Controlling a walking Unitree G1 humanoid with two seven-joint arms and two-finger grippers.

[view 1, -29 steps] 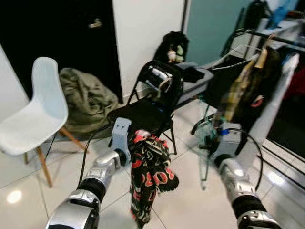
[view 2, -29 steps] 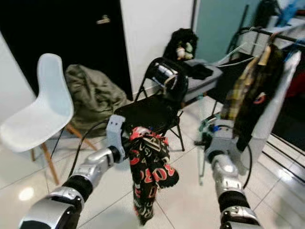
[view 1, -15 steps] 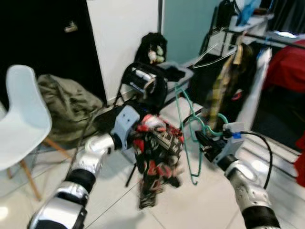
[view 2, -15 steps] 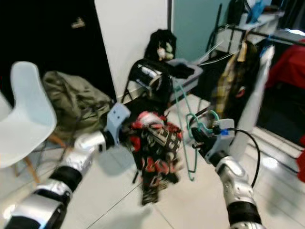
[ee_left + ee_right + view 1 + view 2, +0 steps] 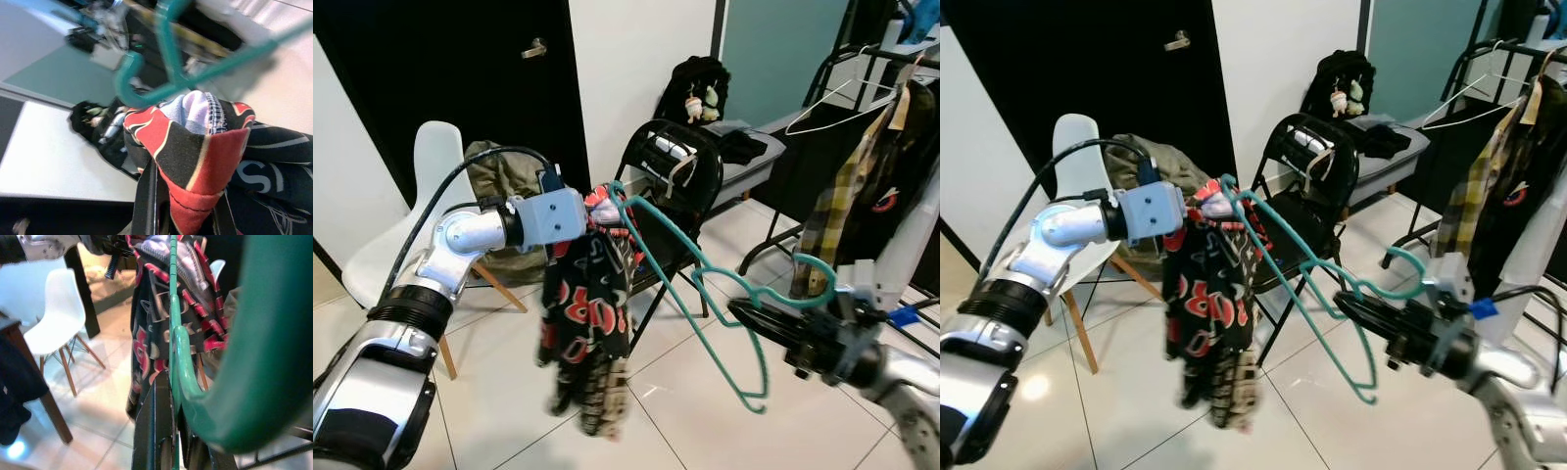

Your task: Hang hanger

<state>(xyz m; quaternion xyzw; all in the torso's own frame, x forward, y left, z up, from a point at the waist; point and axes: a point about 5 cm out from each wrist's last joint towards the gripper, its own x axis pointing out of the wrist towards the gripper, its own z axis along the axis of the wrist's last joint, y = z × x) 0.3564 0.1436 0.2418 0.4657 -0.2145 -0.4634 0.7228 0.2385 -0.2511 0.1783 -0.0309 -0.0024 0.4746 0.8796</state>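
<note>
Where white tiles [image 5: 685, 392] gleam, a black folding chair [image 5: 671, 196] stands.

Both arms are built of polished silver segments joined by black ribbed rings. The left arm [image 5: 431, 279] ends in a pale blue-grey boxy wrist block, and a thick black cable [image 5: 440, 191] loops over it. The right arm [image 5: 1518, 392] carries a similar pale block with a small blue connector and a thin black cable; its long fingers [image 5: 1371, 315] are matte black.
</note>
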